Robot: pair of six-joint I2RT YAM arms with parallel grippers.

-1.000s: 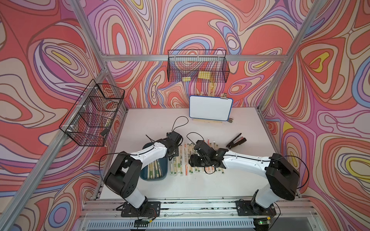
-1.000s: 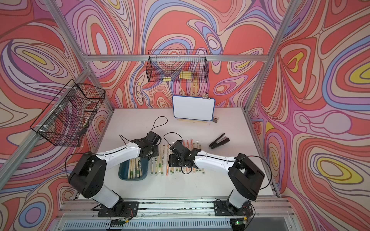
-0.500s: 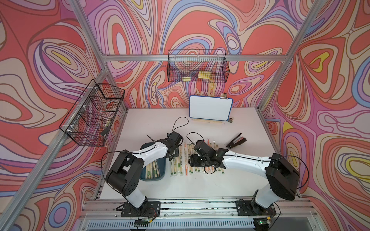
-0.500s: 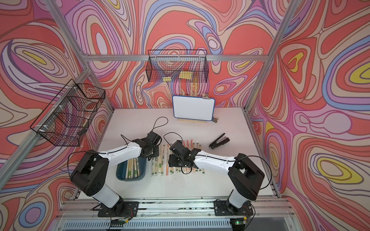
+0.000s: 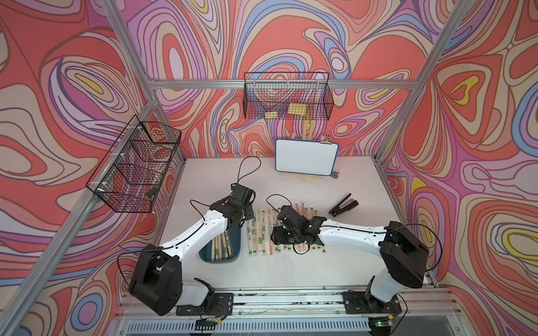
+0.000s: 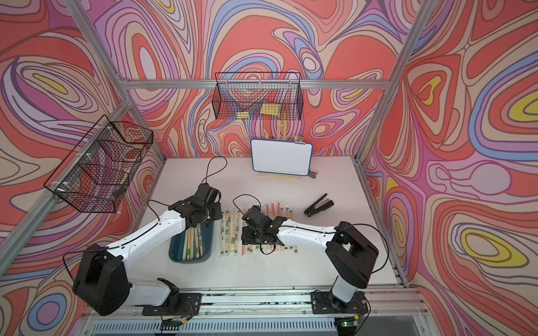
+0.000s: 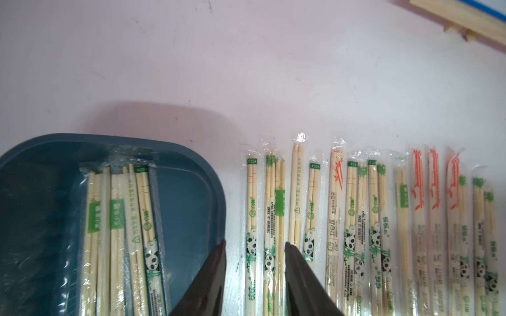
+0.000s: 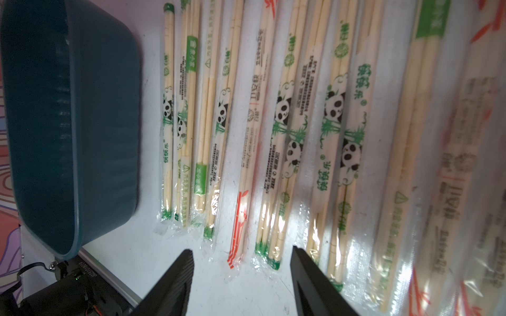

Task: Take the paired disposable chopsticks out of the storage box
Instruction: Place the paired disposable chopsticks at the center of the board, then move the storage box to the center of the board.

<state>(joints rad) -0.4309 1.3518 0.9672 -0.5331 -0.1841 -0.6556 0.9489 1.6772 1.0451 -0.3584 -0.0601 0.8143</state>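
The teal storage box (image 5: 236,253) (image 7: 189,153) lies at the front left and holds several paired disposable chopsticks (image 5: 221,247) (image 7: 117,219) in clear sleeves. Many more pairs (image 5: 262,232) (image 7: 353,219) (image 8: 287,109) lie in a row on the table to its right. My left gripper (image 7: 254,242) stands open just right of the box, its fingers (image 7: 216,273) raised well above the table and not around any pairs. My right gripper (image 8: 241,249) is open and empty, low over the row's near ends.
A black stapler-like tool (image 5: 343,205) lies to the right of the row. A small whiteboard (image 5: 307,157) stands on a wooden easel at the back. Wire mesh baskets hang on the back wall (image 5: 286,99) and the left wall (image 5: 134,165).
My left gripper has gone from shut to open over the pairs beside the box, and the arm has risen, its elbow swinging out to the left. The right arm has shifted slightly to the left.
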